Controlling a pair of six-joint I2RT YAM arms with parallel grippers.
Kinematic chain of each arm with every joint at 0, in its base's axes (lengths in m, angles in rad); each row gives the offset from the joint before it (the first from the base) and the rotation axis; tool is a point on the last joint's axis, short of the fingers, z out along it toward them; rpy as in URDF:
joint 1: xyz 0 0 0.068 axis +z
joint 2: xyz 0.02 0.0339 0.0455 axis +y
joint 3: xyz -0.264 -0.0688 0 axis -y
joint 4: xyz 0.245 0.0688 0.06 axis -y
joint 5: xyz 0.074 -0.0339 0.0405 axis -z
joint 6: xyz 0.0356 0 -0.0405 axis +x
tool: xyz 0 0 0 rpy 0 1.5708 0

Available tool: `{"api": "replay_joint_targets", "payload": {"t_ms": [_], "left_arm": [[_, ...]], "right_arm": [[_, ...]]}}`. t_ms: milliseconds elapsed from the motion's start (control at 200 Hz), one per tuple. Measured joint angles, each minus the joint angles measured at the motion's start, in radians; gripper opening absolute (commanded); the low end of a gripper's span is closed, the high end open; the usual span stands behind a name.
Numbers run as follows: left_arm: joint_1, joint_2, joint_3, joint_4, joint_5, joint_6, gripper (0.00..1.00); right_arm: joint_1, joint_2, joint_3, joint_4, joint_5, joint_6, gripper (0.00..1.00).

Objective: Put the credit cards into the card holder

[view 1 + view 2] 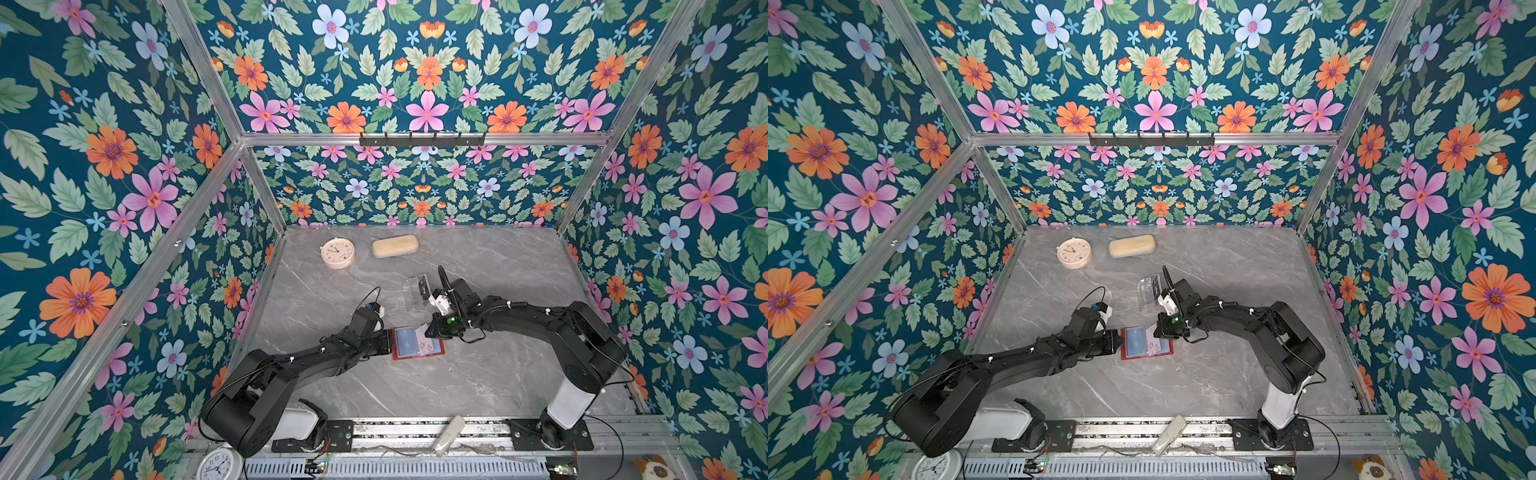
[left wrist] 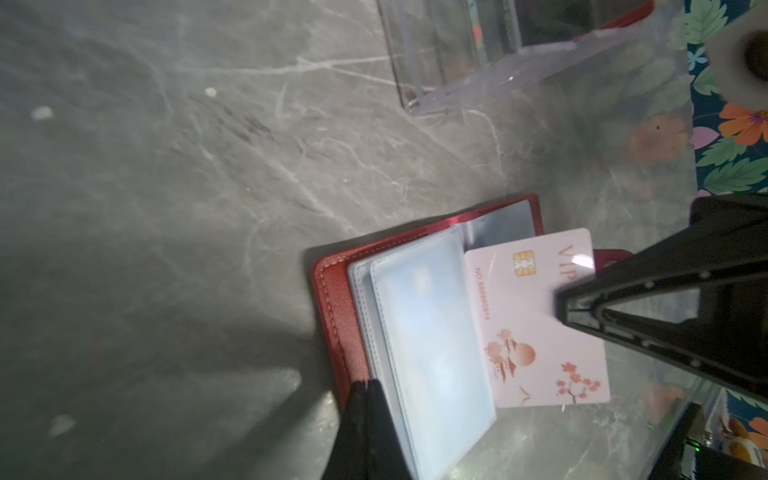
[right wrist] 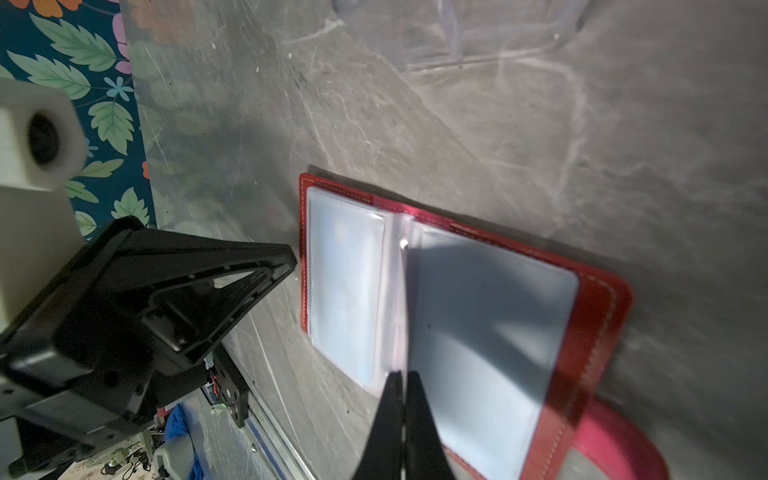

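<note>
The red card holder (image 1: 417, 353) lies open on the grey table, its clear sleeves up (image 3: 490, 332). A blue credit card (image 3: 345, 282) shows hazily inside the left sleeve. My right gripper (image 3: 401, 374) is shut on a pale pink credit card (image 2: 536, 320) with a chip and blossoms, held upright over the holder's spine. My left gripper (image 2: 366, 381) is shut, its tips against the holder's left edge (image 3: 303, 257); nothing shows between them. A dark credit card (image 1: 423, 286) stands in a clear stand farther back.
The clear acrylic stand (image 1: 415, 289) is just behind the right gripper. At the back are a round pink clock (image 1: 337, 252) and a beige case (image 1: 395, 245). A white bar (image 1: 449, 434) lies on the front rail well to the right of a white clock (image 1: 218, 463).
</note>
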Motion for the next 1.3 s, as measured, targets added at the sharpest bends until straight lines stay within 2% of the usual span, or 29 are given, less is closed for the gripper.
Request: {"api": "replay_joint_targets", "payload": {"t_ms": [445, 1300], "left_arm": [[-0.006, 0.050, 0.005, 0.037, -0.006, -0.021, 0.00], [-0.019, 0.051, 0.021, 0.006, -0.050, -0.025, 0.00]], "right_arm": [[-0.001, 0.006, 0.005, 0.006, -0.018, 0.008, 0.00], [-0.001, 0.013, 0.007, 0.014, -0.042, 0.014, 0.00]]}}
